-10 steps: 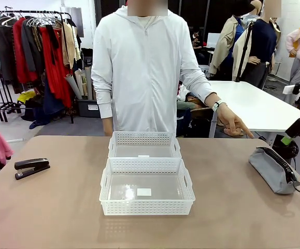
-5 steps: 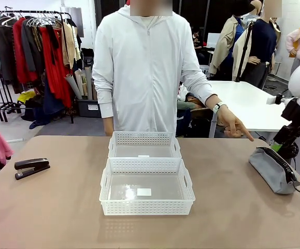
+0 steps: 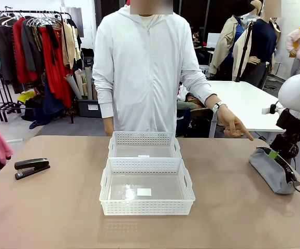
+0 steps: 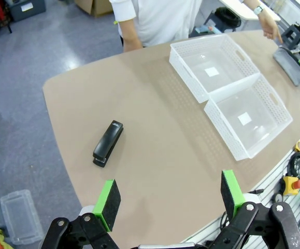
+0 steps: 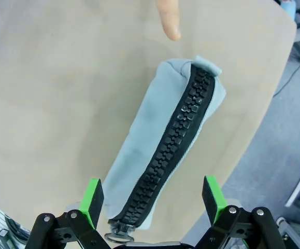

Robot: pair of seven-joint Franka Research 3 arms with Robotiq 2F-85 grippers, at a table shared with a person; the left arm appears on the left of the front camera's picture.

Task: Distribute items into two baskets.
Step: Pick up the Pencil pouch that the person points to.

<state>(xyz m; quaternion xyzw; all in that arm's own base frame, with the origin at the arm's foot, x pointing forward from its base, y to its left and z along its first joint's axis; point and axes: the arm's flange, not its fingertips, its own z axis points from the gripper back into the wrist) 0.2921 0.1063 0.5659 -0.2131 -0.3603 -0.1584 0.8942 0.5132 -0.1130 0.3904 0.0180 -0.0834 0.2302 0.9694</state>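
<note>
The grey pouch (image 3: 272, 170) with a black zipper lies at the table's right end. My right gripper (image 3: 274, 153) hangs open just above its near end. In the right wrist view the pouch (image 5: 165, 150) lies lengthwise between the green pads of that gripper (image 5: 152, 199), untouched. The black stapler (image 3: 31, 168) rests at the table's left end. It also lies below my open left gripper (image 4: 169, 197), as the stapler (image 4: 108, 143) well ahead of the fingers. Two white baskets stand mid-table, the near one (image 3: 147, 206) against the far one (image 3: 143, 138).
A person in white stands at the far side, one hand (image 3: 232, 124) pointing a finger (image 5: 169, 18) down at the pouch. Both baskets (image 4: 187, 78) (image 4: 223, 130) hold nothing. Bare tabletop lies between the baskets and each item.
My right arm has come down and inward, bringing its open gripper from higher up to just over the pouch. The person's pointing hand, stapler and baskets stayed put.
</note>
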